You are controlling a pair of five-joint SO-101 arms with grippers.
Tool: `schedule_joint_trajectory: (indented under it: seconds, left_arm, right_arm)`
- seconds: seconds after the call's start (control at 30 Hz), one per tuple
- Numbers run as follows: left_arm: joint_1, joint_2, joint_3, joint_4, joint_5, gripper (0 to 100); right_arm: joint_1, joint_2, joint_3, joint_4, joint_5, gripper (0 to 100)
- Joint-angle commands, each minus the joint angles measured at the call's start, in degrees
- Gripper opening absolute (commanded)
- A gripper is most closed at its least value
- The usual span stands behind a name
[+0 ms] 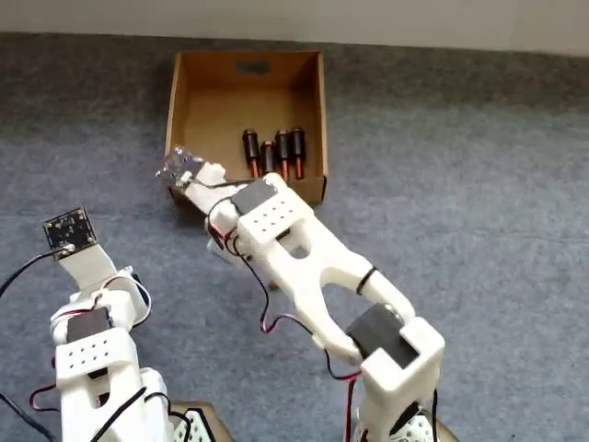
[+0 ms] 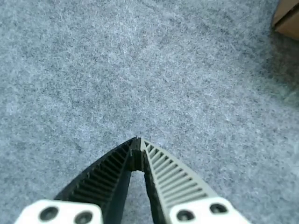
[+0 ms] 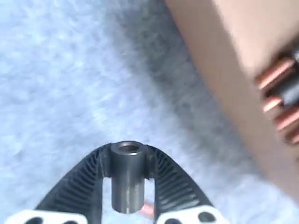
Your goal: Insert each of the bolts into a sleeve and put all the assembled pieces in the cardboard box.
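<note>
Left arm (image 1: 92,341): near left of the scene, well apart from the cardboard box, its wrist pointing down at the grey mat.
Left gripper (image 2: 138,142): jaws pressed together, the tips meeting, nothing between them; it sits over bare mat.
Grey mat (image 1: 460,166): covers the table under both arms and the box.
Right gripper (image 3: 127,151): pinching the sleeve between its two ribbed jaws, over the mat just outside the box's near left corner.
Sleeve (image 3: 127,175): dark cylinder, held along the gap between the jaws, its open bore facing away from the wrist.
Copper tip (image 3: 147,210): shows at the sleeve's end towards the wrist; whether it is a bolt seated inside the sleeve cannot be told.
Cardboard box (image 1: 173,106): open-topped, at the far centre of the mat; one wall stands just beside the held sleeve in the right wrist view (image 3: 219,70), and one corner shows in the left wrist view (image 2: 287,18).
Assembled pieces (image 1: 273,155): four, dark with copper ends, lying side by side inside the box against its near wall, towards the right corner (image 3: 280,88).
Right arm (image 1: 313,267): stretched from the near right across to the box's near left corner.
</note>
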Motion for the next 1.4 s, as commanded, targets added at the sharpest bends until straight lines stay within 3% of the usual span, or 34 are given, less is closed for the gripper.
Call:
schedule_joint_trajectory:
  seconds: [0.0, 0.17, 0.3, 0.53, 0.77, 1.07, 1.23, 1.37]
  left_arm:
    - [1.01, -0.66, -2.24, -0.88, 0.18, 1]
    - [1.01, -0.66, -2.24, -0.88, 0.18, 1]
    - [1.01, -0.66, -2.33, -0.88, 0.18, 1]
    - [1.01, -0.66, -2.24, -0.88, 0.18, 1]
    - [1.01, -0.66, -2.24, -0.88, 0.18, 1]
    - [1.01, -0.66, -2.33, -0.88, 0.18, 1]
    - [1.01, -0.66, -2.33, -0.88, 0.18, 1]
    - [1.01, -0.66, -2.33, -0.88, 0.18, 1]
  right_arm:
    - [-2.07, -6.37, 8.04, -3.21, -2.29, 0.6]
    - [-1.01, -11.82, 25.01, -17.19, -2.29, 0.6]
    - [-0.31, -12.7, 30.64, -19.65, -2.29, 1.1]
    - [-0.4, -11.21, 31.16, -18.77, -2.11, 18.1]
    - [-0.31, -11.47, 30.73, -11.82, -1.23, 16.3]
    - [-0.66, -11.03, 32.4, -16.31, 0.79, 15.7]
    - [-0.57, -11.03, 35.03, -19.03, 0.88, 0.0]
    - [-0.4, -13.05, 35.82, -18.95, 0.79, 0.5]
